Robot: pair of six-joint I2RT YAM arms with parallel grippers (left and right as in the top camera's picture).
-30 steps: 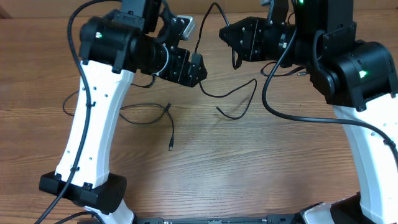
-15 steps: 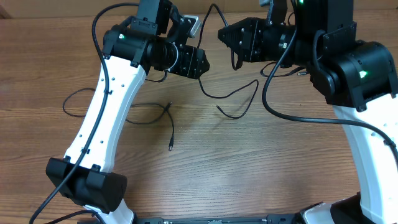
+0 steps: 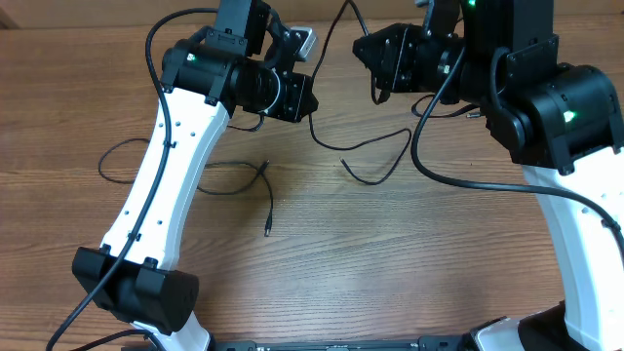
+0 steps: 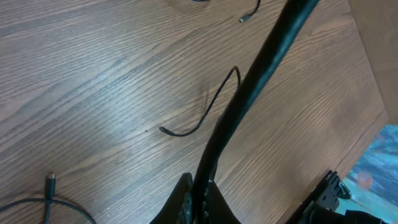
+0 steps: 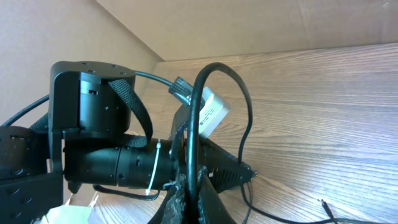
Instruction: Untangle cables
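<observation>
Above a brown wood-grain bench (image 3: 390,263), the left end effector (image 4: 199,196) and right end effector (image 5: 186,196) are each clamped on thin black flexible cables (image 4: 254,87), slack sagging beneath and between them; pulling apart too far could cinch a knot or yank cord free.

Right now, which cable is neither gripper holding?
The loose cable lying flat beside the left arm, plug end free. The held cable is pinched in the left gripper and right gripper.
</observation>
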